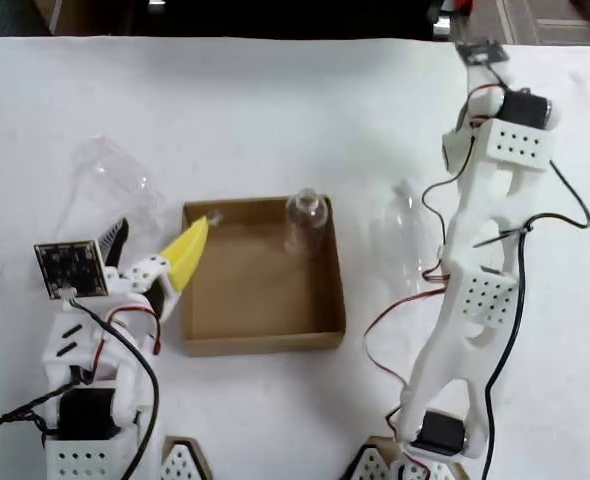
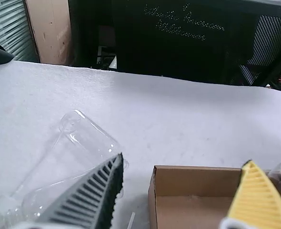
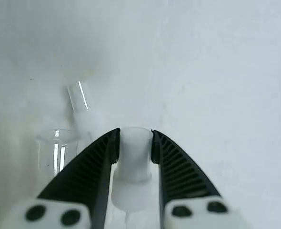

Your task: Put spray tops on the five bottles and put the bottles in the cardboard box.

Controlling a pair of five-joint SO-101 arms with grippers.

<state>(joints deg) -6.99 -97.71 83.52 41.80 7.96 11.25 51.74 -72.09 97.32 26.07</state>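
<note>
Right tool (image 3: 135,133) clamps spray top (image 3: 133,164); base cut off.

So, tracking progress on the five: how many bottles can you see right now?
4: an upright bottle in the cardboard box, two lying bottles left of it, a faint bottle right of it. Clear plastic on white; others may be hidden.

The cardboard box (image 1: 265,340) is shallow, brown and open-topped, and sits flat on the surface. A clear standing bottle (image 1: 307,213) is upright inside it, in its far right corner. A clear left bottle (image 1: 110,172) lies on its side beyond the box's far left corner. A clear right bottle (image 1: 405,235) lies near the box's right wall. A white spray top (image 3: 131,181) is pinched between the black fingers of the right pincer (image 3: 133,136).
</note>
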